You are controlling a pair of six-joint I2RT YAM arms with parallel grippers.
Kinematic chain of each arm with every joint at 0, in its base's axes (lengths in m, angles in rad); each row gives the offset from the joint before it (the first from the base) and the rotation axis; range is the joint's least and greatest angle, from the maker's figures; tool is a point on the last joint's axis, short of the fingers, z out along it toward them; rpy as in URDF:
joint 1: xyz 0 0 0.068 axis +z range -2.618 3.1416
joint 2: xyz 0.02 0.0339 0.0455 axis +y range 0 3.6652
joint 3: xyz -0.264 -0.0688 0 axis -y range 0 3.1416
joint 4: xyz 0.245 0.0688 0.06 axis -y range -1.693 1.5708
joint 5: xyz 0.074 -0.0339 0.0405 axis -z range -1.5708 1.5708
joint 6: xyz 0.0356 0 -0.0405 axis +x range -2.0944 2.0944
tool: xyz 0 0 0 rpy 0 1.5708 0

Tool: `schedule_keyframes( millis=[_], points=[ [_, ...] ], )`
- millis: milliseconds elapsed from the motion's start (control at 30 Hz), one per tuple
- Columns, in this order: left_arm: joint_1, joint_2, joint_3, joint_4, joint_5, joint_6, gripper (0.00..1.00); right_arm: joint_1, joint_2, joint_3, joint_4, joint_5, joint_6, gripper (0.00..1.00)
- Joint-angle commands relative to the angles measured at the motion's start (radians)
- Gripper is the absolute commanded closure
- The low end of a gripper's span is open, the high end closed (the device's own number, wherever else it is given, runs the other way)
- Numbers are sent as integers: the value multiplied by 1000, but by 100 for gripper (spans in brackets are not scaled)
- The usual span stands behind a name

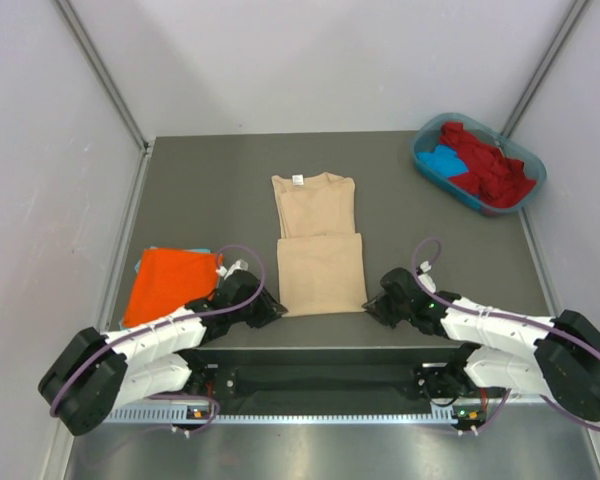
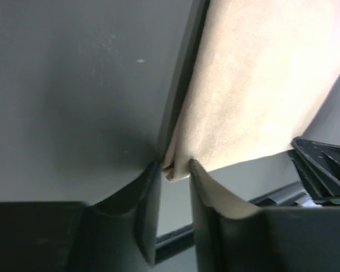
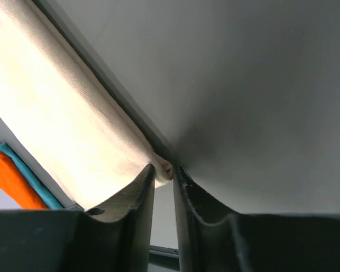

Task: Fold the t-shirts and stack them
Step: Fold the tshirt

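Note:
A beige t-shirt [image 1: 318, 240] lies in the middle of the table, collar and white label at the far end, narrowed lengthwise with a crease across its middle. My left gripper [image 1: 273, 306] is at its near left corner, shut on that corner of cloth [image 2: 175, 170]. My right gripper [image 1: 373, 305] is at the near right corner, its fingers pinching the beige edge [image 3: 165, 169]. An orange t-shirt [image 1: 170, 283] lies folded at the left, with a blue edge [image 1: 140, 266] showing under it.
A teal-blue oval tub [image 1: 425, 160] stands at the back right corner and holds red [image 1: 485, 160] and blue [image 1: 442, 162] cloth. Grey walls close in the table on the left, the right and the back. Both arms lie low along the near edge.

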Motion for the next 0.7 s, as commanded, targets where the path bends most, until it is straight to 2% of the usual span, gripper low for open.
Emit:
schedule_keyframes(
  millis=[0, 67, 100, 133, 167, 433, 667],
  points=[
    [-5, 22, -37, -34, -64, 36, 69, 14, 49, -46, -100, 60, -30, 80],
    [-4, 31, -29, -33, -61, 38, 77, 14, 59, -35, -98, 66, -38, 93],
    [-4, 34, -25, -33, -58, 42, 88, 15, 59, -31, -100, 68, -46, 100],
    [-5, 46, -20, -39, -52, 45, 97, 14, 62, -24, -101, 71, -67, 100],
    [-5, 49, -2, -54, -49, 52, 100, 14, 56, -11, -110, 80, -81, 100],
    [-22, -25, 55, -169, 8, 70, 100, 23, -75, 26, -196, 112, -185, 100],
    [-96, -47, 67, -218, 43, 58, 100, 99, -148, -55, -160, 86, -153, 100]
  ],
)
